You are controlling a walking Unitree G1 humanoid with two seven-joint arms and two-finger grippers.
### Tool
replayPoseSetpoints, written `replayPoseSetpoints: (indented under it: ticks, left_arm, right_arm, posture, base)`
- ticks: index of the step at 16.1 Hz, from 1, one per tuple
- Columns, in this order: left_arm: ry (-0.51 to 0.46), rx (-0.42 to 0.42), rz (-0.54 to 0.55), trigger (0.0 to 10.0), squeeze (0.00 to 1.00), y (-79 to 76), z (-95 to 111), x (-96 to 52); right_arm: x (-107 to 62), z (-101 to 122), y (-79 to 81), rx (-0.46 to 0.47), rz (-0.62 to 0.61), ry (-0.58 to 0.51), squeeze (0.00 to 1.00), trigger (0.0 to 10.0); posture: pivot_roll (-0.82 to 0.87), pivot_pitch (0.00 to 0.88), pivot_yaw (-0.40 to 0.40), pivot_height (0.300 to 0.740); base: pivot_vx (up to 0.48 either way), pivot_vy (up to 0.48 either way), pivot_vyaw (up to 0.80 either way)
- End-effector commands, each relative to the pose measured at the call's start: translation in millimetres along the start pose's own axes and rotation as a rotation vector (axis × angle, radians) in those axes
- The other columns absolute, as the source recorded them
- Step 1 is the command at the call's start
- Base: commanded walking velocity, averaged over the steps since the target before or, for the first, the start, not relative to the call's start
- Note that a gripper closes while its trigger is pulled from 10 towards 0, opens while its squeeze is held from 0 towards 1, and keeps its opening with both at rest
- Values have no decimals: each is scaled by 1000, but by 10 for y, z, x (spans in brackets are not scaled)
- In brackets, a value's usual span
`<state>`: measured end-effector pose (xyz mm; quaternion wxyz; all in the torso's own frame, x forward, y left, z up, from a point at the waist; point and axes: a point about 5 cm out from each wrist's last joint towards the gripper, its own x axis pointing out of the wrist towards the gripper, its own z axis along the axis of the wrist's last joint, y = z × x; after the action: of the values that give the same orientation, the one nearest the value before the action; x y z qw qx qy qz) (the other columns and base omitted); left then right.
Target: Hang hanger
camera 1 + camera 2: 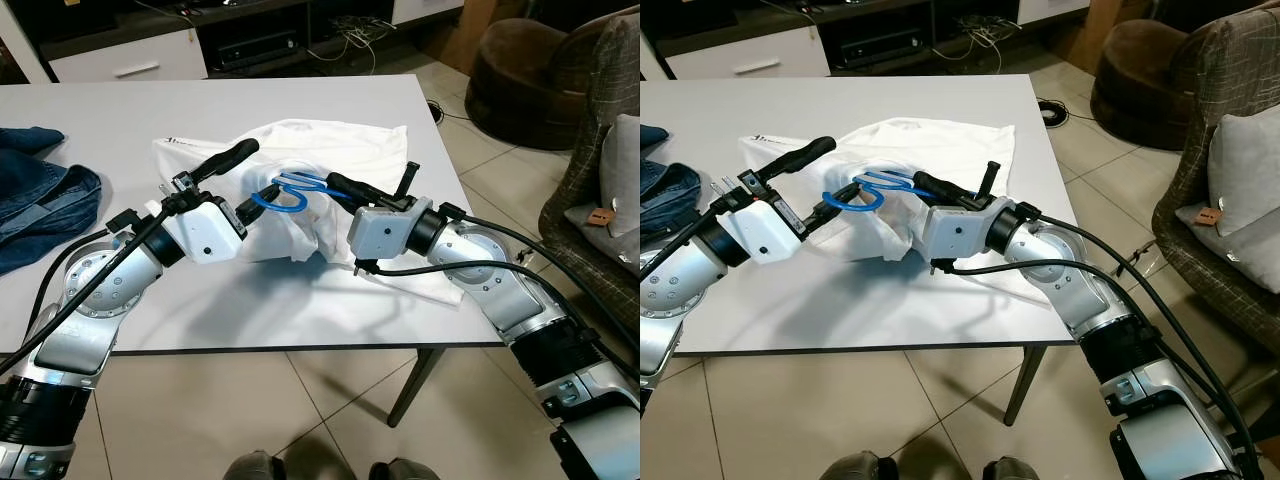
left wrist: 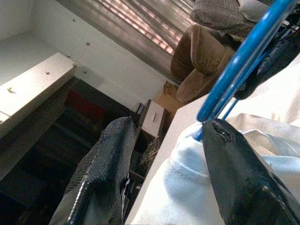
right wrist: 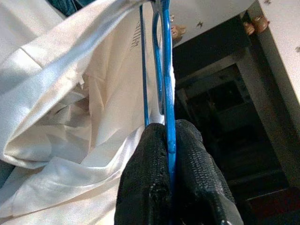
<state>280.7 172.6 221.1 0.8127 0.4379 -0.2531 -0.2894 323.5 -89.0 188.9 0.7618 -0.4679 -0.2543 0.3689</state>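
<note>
A blue hanger [image 1: 290, 190] is held just above a crumpled white T-shirt [image 1: 345, 140] that lies on the white table [image 1: 110, 110]. My right gripper [image 1: 336, 184] reaches in from the right and is shut on the hanger's thin blue bar [image 3: 168, 117]. From the left comes my left gripper [image 1: 243, 184], open. Its upper finger [image 1: 228, 158] is raised and its lower finger [image 2: 234, 178] sits by the hanger's left end [image 2: 234, 70], against the shirt's cloth. Part of the hanger is hidden in the shirt's folds.
Blue jeans [image 1: 40, 195] lie on the table's left side. A patterned armchair [image 1: 600, 200] and a brown pouf [image 1: 520, 75] stand on the tiled floor to the right. A low media cabinet [image 1: 130, 55] runs behind the table.
</note>
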Motion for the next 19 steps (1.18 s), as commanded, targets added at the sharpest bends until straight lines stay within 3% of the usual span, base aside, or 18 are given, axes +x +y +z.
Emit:
replayPoseSetpoints:
  ticks: [1, 8, 13, 19]
  left_arm:
    - [15, 6, -24, 10000, 0, 2, -18, -7]
    - [116, -70, -62, 10000, 0, -84, -228, -121]
    - [94, -53, -24, 10000, 0, -83, -225, -110]
    - [114, -73, -91, 10000, 0, -204, -266, -112]
  right_arm:
    - [33, 55, -68, -25, -15, -33, 0, 10000]
    - [-28, 80, -33, -104, -7, -80, 0, 10000]
    - [-60, 71, 83, -178, 53, -99, 0, 10000]
    - [-28, 127, 32, -182, 20, -132, 0, 10000]
  posture:
    - [-32, 32, 38, 740]
    - [-32, 33, 37, 740]
    - [-35, 27, 37, 740]
    - [-34, 24, 39, 740]
  base:
    - [0, 0, 0]
    - [0, 0, 0]
    - [0, 0, 0]
    - [0, 0, 0]
